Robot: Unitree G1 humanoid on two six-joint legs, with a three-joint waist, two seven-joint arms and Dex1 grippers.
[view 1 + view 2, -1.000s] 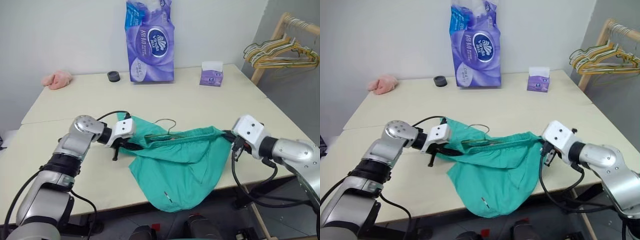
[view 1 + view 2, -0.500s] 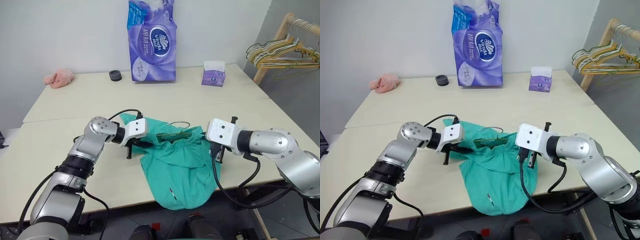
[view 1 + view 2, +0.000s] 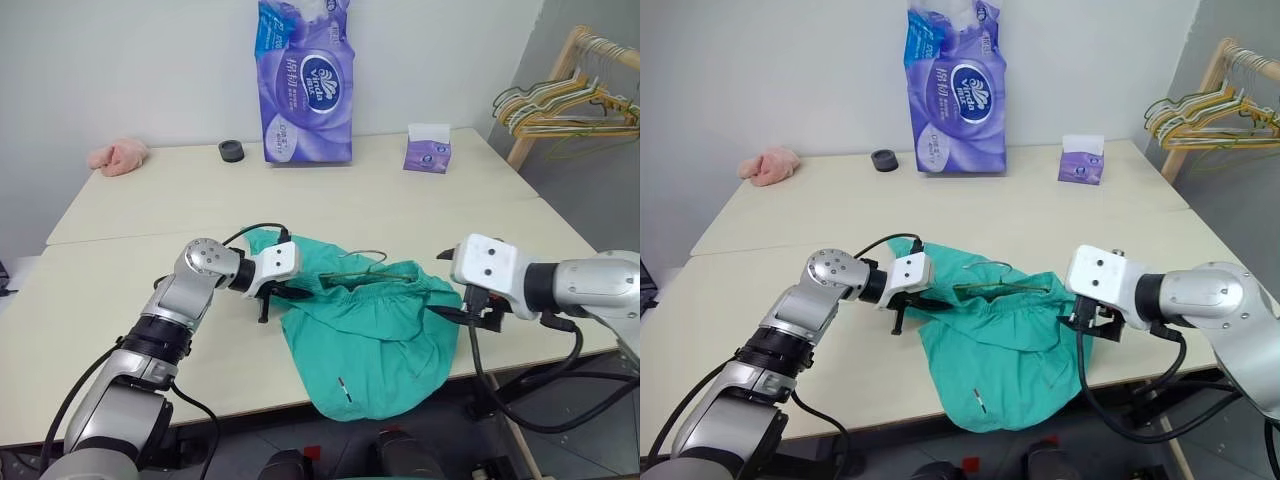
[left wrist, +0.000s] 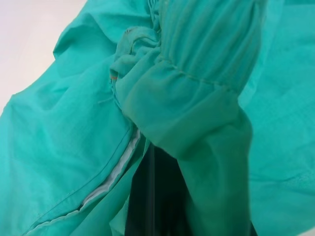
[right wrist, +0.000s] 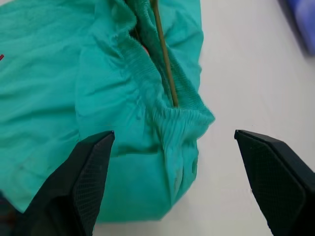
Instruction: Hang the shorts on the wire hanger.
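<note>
The shorts (image 3: pixel 365 335) drape over the tabletop's (image 3: pixel 150 200) near edge. The left hand (image 3: pixel 290 292) is clenched on their waistband, while the right hand (image 5: pixel 170 184) is spread wide, released just beside the other end. The wire hanger (image 3: pixel 372 275) lies along the waistband, hook pointing away

A pale cream tabletop (image 3: pixel 400 215) with a seam across it stands against a plain white wall (image 3: pixel 120 70). Beyond the right gripper (image 5: pixel 170 182), a wooden rack (image 3: pixel 545 90) holds bunched hangers (image 3: pixel 560 105) before a grey wall (image 3: pixel 600 190). Even, soft light.
</note>
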